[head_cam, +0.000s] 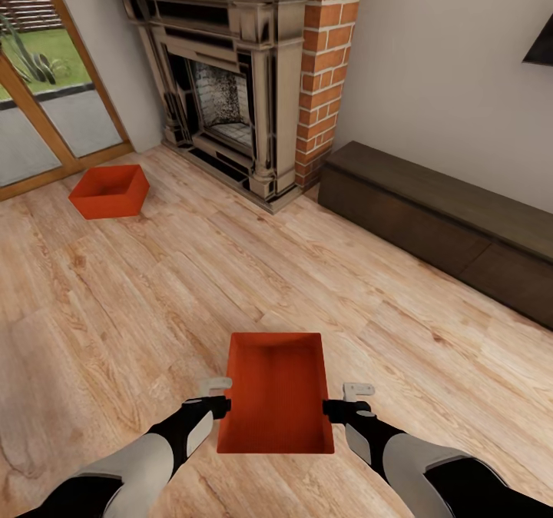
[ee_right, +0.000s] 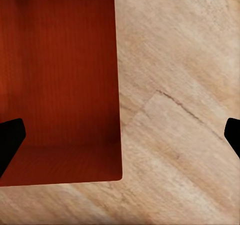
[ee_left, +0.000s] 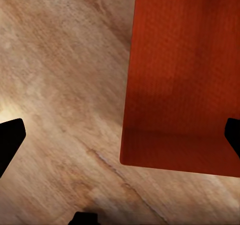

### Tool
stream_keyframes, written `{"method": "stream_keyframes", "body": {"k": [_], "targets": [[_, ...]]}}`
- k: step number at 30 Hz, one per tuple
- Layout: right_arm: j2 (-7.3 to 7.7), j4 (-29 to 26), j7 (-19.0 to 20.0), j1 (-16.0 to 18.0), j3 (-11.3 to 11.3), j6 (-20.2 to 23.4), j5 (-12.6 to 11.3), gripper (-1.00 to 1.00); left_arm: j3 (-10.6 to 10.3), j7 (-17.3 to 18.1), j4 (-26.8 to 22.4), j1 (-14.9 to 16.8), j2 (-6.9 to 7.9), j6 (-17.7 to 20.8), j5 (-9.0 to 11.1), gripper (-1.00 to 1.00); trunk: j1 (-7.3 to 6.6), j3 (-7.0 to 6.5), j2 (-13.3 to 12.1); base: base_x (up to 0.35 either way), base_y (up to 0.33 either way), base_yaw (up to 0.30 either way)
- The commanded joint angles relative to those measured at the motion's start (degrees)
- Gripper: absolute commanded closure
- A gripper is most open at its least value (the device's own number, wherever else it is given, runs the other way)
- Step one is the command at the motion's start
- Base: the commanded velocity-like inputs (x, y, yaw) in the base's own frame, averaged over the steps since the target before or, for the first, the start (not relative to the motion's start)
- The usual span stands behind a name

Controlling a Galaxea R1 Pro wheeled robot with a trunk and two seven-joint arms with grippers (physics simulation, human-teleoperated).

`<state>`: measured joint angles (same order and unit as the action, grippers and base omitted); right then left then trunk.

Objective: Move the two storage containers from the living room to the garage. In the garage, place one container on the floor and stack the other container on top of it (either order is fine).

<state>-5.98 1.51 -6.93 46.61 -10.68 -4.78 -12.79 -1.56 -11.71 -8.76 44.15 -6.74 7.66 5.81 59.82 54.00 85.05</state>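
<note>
One red-orange storage container sits on the light wood living room floor just in front of me, between my two arms. My left gripper is at its left long wall and my right gripper at its right long wall. In the left wrist view the left gripper is open, its dark fingers wide apart with the container's wall between them. The right gripper is open the same way astride the container. The second storage container lies far left by the glass door.
A dark fireplace with a red brick column stands ahead. A long low dark cabinet runs along the right wall. A glass patio door is at the left. Open plank floor lies between the containers.
</note>
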Motion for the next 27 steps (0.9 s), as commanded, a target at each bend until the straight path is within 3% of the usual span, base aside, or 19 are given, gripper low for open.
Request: {"method": "stream_keyframes", "body": {"k": [1,27], "targets": [[-0.05,0.2,-0.1,0.1,-0.5,-0.3,-0.6,-1.0,-0.2,-0.2,-0.1,0.0,0.02,0.3,0.6,-1.0,0.22,0.22,0.4,0.0,0.0,0.0],[0.26,0.2,0.8,0.0,-0.7,-0.4,-0.5,-1.0,-0.6,-0.2,-0.2,0.0,0.45,0.4,0.0,-1.0,5.93,4.89,10.9,0.0,0.0,0.0]]}}
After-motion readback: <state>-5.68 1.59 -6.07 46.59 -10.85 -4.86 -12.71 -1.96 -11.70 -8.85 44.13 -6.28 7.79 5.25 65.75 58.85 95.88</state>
